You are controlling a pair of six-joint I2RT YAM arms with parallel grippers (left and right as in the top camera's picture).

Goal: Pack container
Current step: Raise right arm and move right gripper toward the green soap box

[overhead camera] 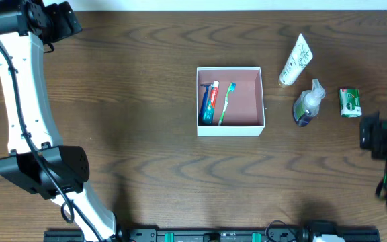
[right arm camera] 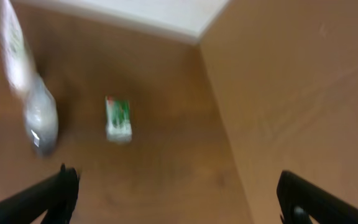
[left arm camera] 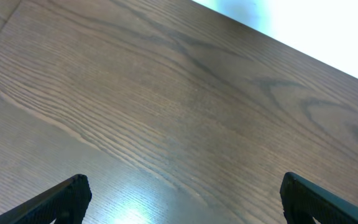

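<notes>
- The left gripper and right gripper are spread wide; nothing is gripped.
- The box is set mid-table, thin-walled, pink inside; it could be pushed by a bump.
- At its 3 o'clock, the smooth round bottle could be dropped; at 2 o'clock, the soft tube could be squashed.

Blurry picture here. Right gripper is spread wide over the wooden table, nothing between the fingers. Ahead on the left lies a small green-and-white packet. Left of it is what looks like a clear bottle, with a white tube beyond. A tan panel fills the right side.
</notes>
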